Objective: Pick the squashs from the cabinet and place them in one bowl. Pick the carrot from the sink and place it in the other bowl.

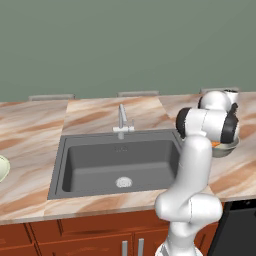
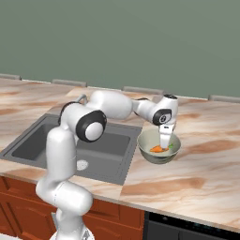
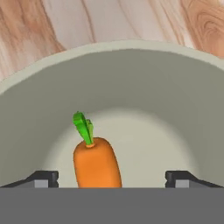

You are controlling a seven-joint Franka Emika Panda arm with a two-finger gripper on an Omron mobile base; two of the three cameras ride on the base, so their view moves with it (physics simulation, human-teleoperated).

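The carrot [image 3: 96, 164], orange with a green top, lies in the bottom of the other bowl [image 3: 131, 74]. This greyish bowl [image 2: 157, 159] stands on the marble counter to the right of the sink [image 2: 28, 145]. My gripper [image 2: 165, 140] points down into it and is open, its fingertips [image 3: 43, 178] wide apart on either side of the carrot [image 2: 158, 149] without touching it. From the left, my arm hides most of the bowl [image 1: 229, 148]. The pale green-cream bowl [image 1: 2, 168] peeks in at the left edge. The squashs and the cabinet are out of view.
The dark sink basin [image 1: 95, 160] has a round drain and a slim silver tap [image 1: 121, 120] behind it. Marble counter [image 2: 197, 178] stretches to both sides. Red-brown drawers [image 1: 100, 235] and a dark appliance front [image 1: 235, 230] sit below the counter edge.
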